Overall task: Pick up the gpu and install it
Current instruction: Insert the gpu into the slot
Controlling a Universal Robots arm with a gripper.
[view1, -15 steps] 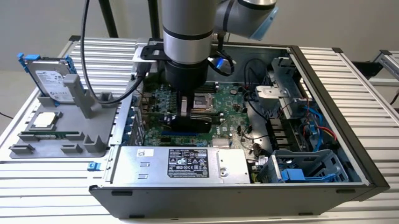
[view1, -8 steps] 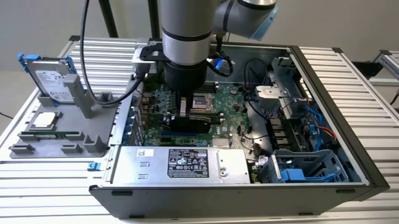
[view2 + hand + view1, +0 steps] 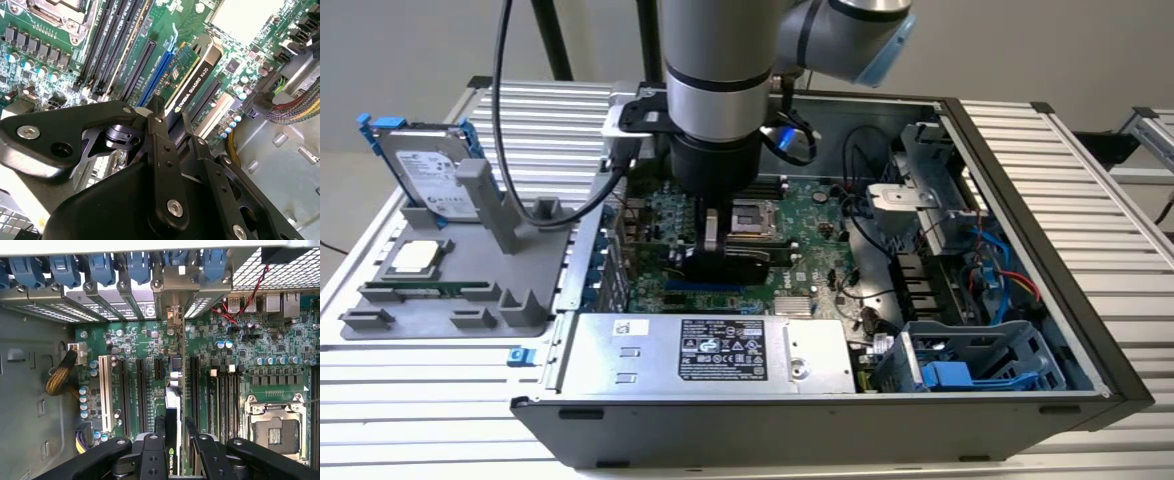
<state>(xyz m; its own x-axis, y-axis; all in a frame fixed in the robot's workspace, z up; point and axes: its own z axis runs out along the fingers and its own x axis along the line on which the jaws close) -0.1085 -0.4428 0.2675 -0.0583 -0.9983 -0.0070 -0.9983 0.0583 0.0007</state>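
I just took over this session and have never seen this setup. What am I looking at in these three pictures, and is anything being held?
The exterior view looks down at an open computer case on a slatted table. The grey column reaching into it is the robot arm. On that view's left, a grey stand carries spare parts, among them a hard drive.

The two wrist views come from cameras riding on the arm, looking past the black gripper at the green motherboard.

The gripper is shut on the gpu, a flat card held on edge, its black shroud showing in the second wrist view. In the first wrist view the card lines up along the expansion slots, its bracket end toward the case's rear wall. Whether it is fully seated cannot be told.
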